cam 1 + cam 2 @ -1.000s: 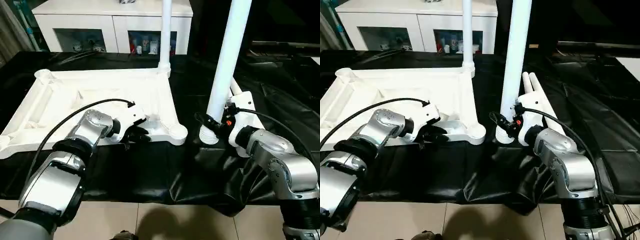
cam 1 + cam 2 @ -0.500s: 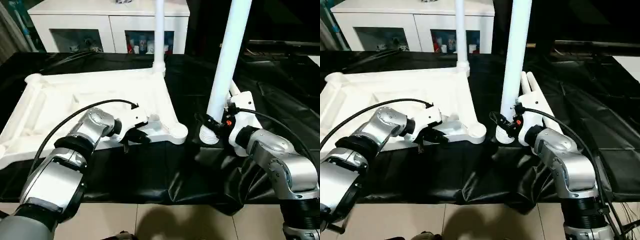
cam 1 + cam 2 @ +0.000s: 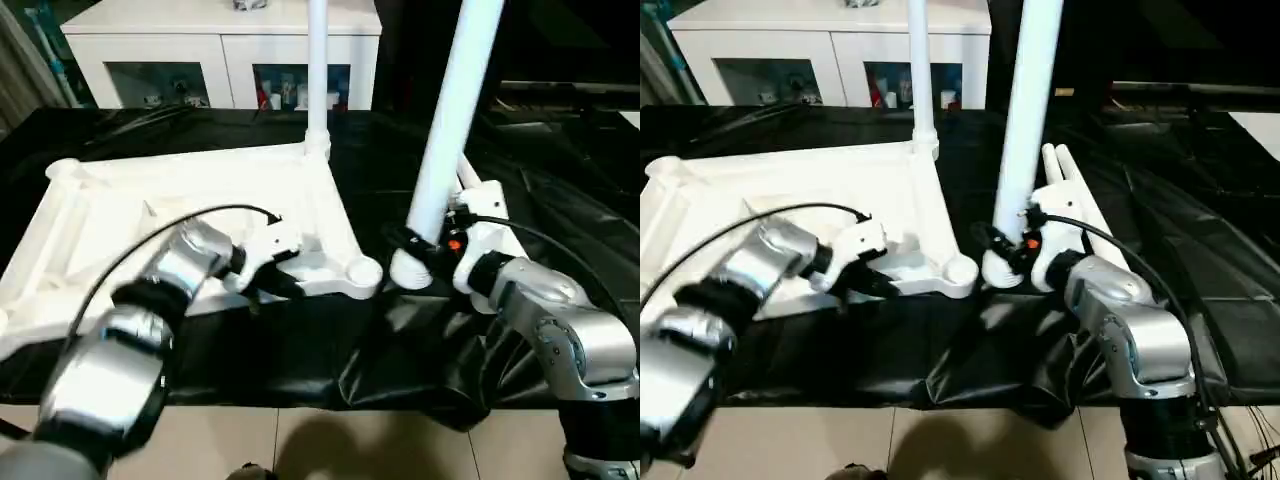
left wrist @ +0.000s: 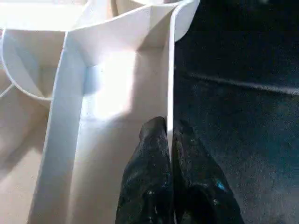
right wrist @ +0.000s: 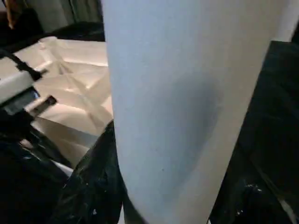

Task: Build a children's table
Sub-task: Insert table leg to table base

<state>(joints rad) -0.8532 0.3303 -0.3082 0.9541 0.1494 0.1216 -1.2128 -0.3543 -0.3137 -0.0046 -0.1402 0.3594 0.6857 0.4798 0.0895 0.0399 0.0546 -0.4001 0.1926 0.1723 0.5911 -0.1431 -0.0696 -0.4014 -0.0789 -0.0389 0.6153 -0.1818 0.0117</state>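
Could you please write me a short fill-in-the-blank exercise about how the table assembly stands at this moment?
1. The left pincer is shut on the thin ____ of the tabletop.
2. The right pincer holds a white leg that stands nearly ____.
3. One leg is already set in the tabletop's far-right corner ____.
4. Two spare legs lie on the black ____ beside the right arm.

Missing words: rim; upright; socket; sheet
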